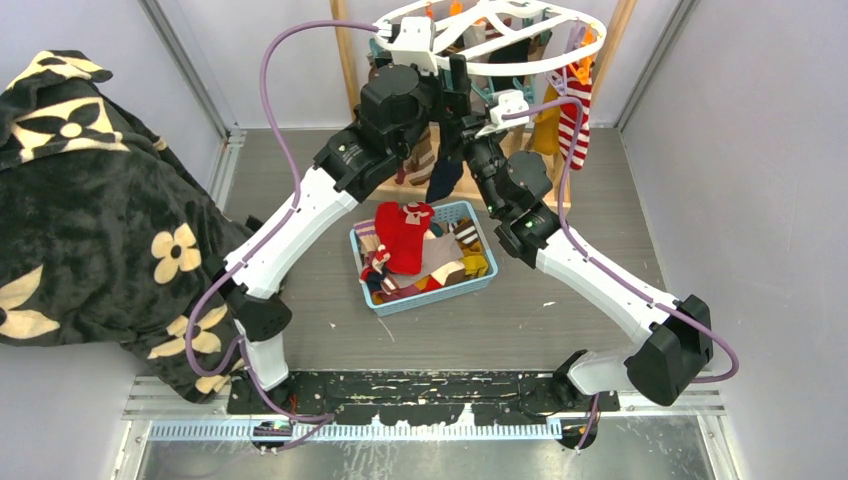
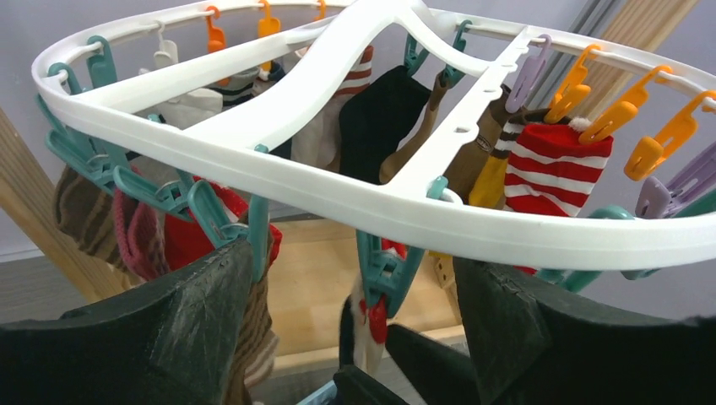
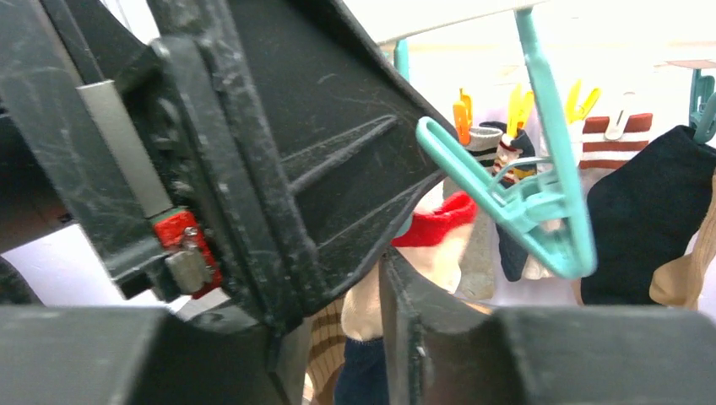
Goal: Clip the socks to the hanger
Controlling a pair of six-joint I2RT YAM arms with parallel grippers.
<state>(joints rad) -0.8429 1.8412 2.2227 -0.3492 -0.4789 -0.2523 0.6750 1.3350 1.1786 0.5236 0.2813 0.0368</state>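
Hanger [image 2: 338,198] cut off rightward — right end effector [image 3: 393,253] grip unclear.

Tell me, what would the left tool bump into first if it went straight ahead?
Probably the teal clip hanging under the hanger: it sits in line with the gap of the open left tool. Depth is hard to judge.

white oval hanger [image 2: 279,181] holds clipped socks [image 2: 553,169]; more socks [image 1: 405,238] heaped below.
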